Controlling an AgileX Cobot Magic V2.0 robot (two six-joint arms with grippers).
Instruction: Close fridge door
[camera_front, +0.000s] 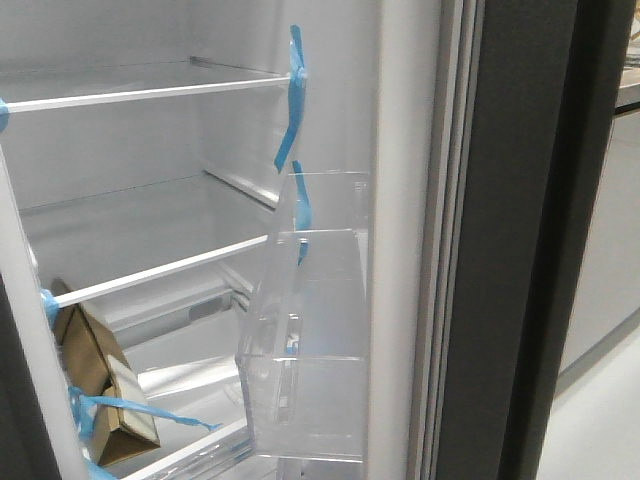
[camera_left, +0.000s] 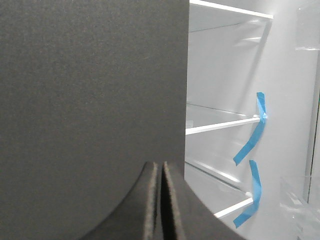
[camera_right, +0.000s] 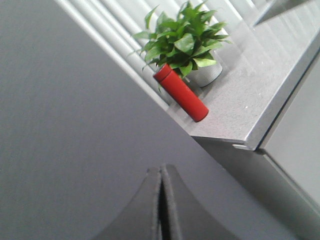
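The front camera sits close to the open fridge, facing into its white shelved interior, the tall matte dark-grey fridge door edge-on at 3 o'clock. The left wrist camera presses near a dark-grey slab — sharing the strips of blue tape at 3 o'clock. The right wrist camera looks along grey panelling toward a speckled grey countertop at 2 o'clock.

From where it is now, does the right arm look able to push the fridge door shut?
Probably yes. In the right wrist view the right gripper, jaws together, sits close against the fridge door, with nothing between them. Actual contact cannot be told.
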